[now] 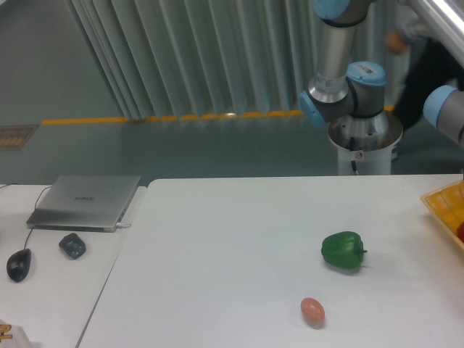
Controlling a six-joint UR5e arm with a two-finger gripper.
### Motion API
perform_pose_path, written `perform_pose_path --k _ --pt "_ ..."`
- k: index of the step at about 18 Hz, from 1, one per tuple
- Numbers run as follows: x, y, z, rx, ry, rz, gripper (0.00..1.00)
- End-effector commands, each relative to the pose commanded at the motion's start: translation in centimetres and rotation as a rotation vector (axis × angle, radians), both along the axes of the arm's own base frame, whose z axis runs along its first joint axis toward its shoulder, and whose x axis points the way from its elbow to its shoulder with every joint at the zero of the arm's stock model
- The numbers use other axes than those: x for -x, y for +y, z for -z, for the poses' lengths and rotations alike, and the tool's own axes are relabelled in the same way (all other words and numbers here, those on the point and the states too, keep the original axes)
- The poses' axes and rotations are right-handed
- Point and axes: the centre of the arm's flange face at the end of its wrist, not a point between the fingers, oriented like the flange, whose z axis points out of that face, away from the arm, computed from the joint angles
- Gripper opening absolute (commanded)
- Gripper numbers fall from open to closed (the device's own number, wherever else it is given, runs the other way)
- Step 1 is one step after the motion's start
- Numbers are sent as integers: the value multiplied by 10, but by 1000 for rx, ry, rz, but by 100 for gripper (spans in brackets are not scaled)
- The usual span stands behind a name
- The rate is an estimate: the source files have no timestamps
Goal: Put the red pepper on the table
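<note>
The white table (239, 239) fills the middle and right of the view. At its right edge a yellow tray (444, 201) pokes into the picture, and a small sliver of red (461, 231) shows inside it. I cannot tell whether that sliver is the red pepper. Only parts of my arm show: the base joints (346, 90) behind the table and a blue-capped joint (446, 110) at the right edge. My gripper is outside the picture.
A green bell pepper (343, 250) lies on the table's right half, with a pinkish-orange egg-shaped object (312, 311) in front of it. A laptop (85, 201), mouse (19, 264) and small dark object (72, 245) sit on the left desk. A person (413, 43) stands behind.
</note>
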Motion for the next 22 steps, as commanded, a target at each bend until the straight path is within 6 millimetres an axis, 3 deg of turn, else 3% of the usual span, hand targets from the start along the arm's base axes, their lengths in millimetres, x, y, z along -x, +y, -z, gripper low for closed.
perform_pose_path --k 7,12,16,19,21,22 --pt "-4 -2 20 22 -32 -1 100" --pt "-4 -3 21 27 -31 0 99" --pt "-4 -3 21 30 -34 -2 69" --pt "-4 -3 21 30 -34 -7 61" --pt "-4 -4 20 32 -34 -7 49" --pt "-4 -4 19 30 -34 -7 49"
